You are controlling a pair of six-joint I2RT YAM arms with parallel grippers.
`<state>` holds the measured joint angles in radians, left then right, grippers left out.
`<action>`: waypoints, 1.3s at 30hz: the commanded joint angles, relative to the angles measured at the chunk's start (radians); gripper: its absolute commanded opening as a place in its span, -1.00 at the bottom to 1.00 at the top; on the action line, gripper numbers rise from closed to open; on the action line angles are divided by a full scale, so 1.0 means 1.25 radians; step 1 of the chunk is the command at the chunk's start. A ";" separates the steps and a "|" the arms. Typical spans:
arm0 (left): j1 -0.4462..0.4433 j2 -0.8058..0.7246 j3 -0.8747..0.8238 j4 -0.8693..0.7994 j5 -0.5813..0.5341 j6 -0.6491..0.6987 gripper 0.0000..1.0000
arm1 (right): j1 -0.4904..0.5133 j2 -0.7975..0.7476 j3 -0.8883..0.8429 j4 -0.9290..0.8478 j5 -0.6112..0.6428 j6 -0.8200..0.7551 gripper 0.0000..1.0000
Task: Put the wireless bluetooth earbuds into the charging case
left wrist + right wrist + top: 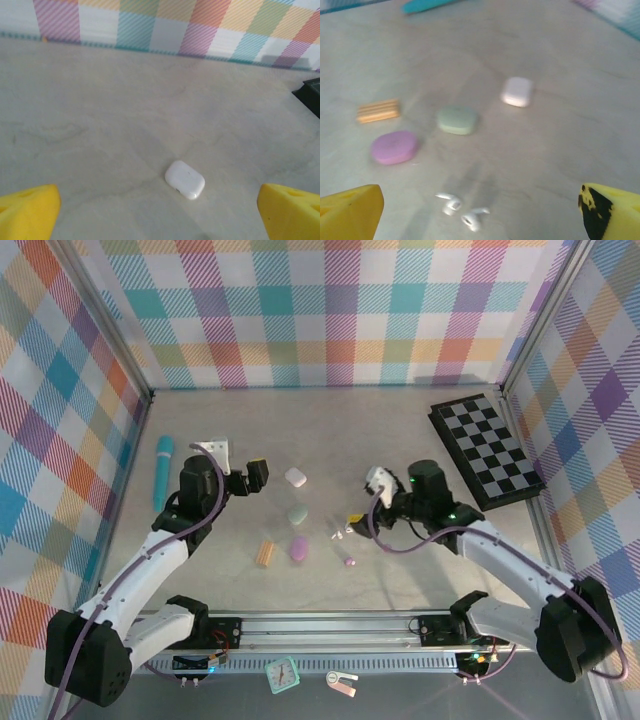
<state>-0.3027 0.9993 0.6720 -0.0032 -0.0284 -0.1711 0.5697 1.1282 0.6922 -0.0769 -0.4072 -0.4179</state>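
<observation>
The white earbuds [452,204] number two. They lie loose and close together on the table [400,430], to the right of the row of cases and directly below the right gripper [481,212]. That claw hangs over them with its jaws spread fully and nothing in them. A purplish speck [349,561] lies near the pair; it may be another bud, but it is too small to confirm.

There are three charging cases, and all appear shut: the white case [185,179], the green case [457,120] and the purple case [394,147]. The left gripper [160,215] faces the white case, wide open, empty and not touching it.

Risks, in my judgement:
- No lid is up, so a bud carried over now has nowhere to seat.
- The buds are tiny and rounded, so a closing claw could flick one away or catch both at once.
- The green case sits nearer the white buds than the matching white case does, so a bud could go to the wrong case.

Other items, one of each:
- A tan ribbed block [378,110] beside the purple case.
- A teal cylinder [163,472] at the far left.
- A checkerboard [487,450] at the far right.
- A small clock [283,673] by the near rail.
</observation>
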 commanded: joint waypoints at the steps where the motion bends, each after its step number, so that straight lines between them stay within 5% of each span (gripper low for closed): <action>1: 0.029 0.005 0.004 -0.118 0.044 -0.088 0.99 | 0.067 0.087 0.089 -0.152 -0.060 -0.197 0.99; 5: 0.053 0.013 -0.016 -0.078 0.078 -0.130 0.99 | 0.155 0.222 0.205 -0.255 -0.016 -0.325 1.00; 17: 0.069 -0.002 -0.021 -0.093 0.032 -0.134 0.99 | 0.256 0.500 0.342 -0.215 0.070 -0.468 0.99; 39: 0.071 0.004 -0.016 -0.085 0.045 -0.113 1.00 | 0.315 0.639 0.439 -0.297 0.061 -0.492 0.80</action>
<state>-0.2253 1.0191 0.6582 -0.1051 0.0185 -0.3222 0.9546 1.9049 1.2133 -0.3828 -0.2962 -1.0111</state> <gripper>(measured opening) 0.997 0.901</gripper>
